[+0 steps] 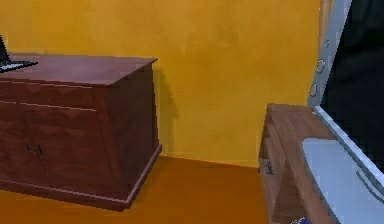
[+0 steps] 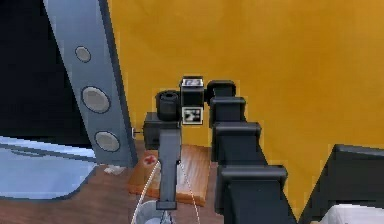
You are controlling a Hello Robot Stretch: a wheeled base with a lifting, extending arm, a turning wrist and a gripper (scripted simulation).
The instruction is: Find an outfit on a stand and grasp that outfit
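- A big dark screen [image 2: 45, 90] with a grey frame and round knobs is parked on a wooden surface [image 1: 288, 135], over at the arm side view's left.
- In the arm side view the dark arm [image 2: 240, 150] is stretched out just right of the screen, with two white marker squares [image 2: 191, 100] carried at its far end.
- The jaws are seen left of those squares, near the screen's frame, with the thin fingers [image 2: 168, 175] pointed down the picture.
- A reddish wooden block [image 2: 198, 170] is laid on the surface right behind the fingers, so whether anything is gripped by the jaws honestly can't be told.
- A dark boxy thing [image 2: 352, 180] is set further right of the screen, past the arm.
- In the forward view a wooden cabinet [image 1: 75, 120] is placed well apart from the screen, against the yellow wall [image 1: 230, 70], with something dark [image 1: 12, 62] perched on top.
- Where the outfit is relative to the screen can't be told.
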